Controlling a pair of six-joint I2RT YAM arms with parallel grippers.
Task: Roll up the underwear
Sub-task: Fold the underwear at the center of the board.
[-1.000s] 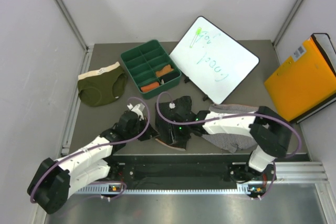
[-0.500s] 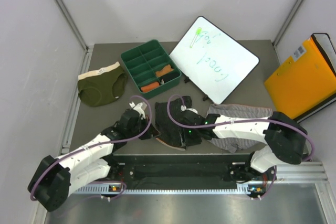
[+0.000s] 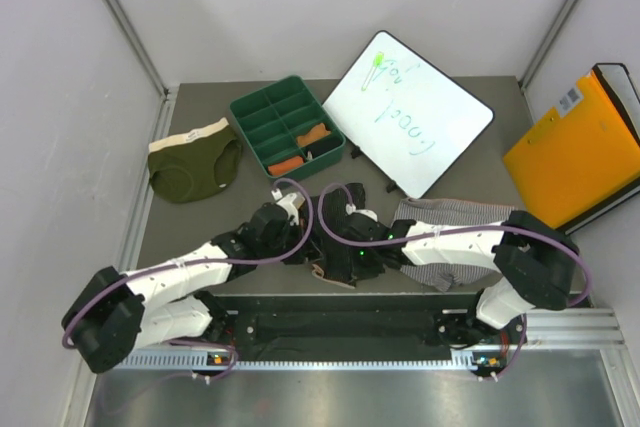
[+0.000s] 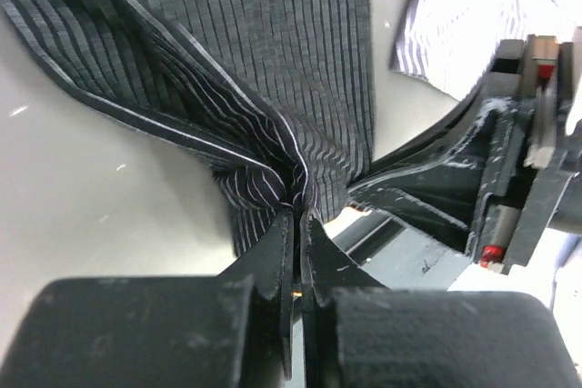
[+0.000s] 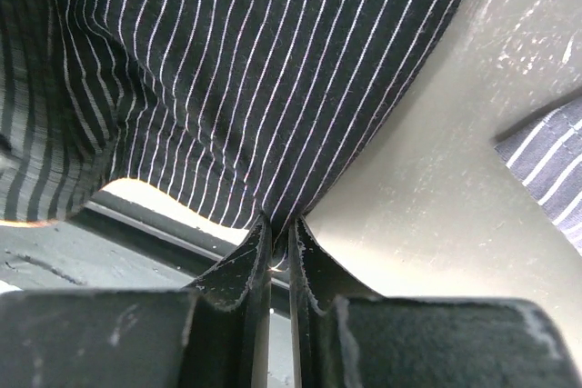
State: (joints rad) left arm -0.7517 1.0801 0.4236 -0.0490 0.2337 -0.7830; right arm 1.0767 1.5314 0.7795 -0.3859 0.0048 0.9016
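The black underwear with thin white stripes point(image 3: 320, 255) lies bunched near the table's front edge, between both grippers. My left gripper point(image 3: 305, 247) is shut on a gathered fold of it point(image 4: 297, 215). The cloth point(image 4: 273, 61) fans out beyond its fingertips. My right gripper point(image 3: 335, 263) is shut on the cloth's edge point(image 5: 280, 223), and the cloth point(image 5: 227, 70) spreads above it. Olive green underwear with a cream waistband point(image 3: 193, 162) lies flat at the left. Grey-white striped underwear point(image 3: 440, 247) lies partly under my right arm, and also shows in the wrist views point(image 4: 455, 24) point(image 5: 555, 170).
A green divided tray point(image 3: 287, 129) holding orange and white rolls stands at the back. A whiteboard point(image 3: 405, 127) lies right of it, and an orange folder point(image 3: 575, 152) leans at the far right. The table's front rail point(image 3: 350, 322) runs just in front of the grippers.
My left gripper has moved right with the black cloth, close to the right gripper. The right gripper moved right and shut on the cloth, which is now more bunched.
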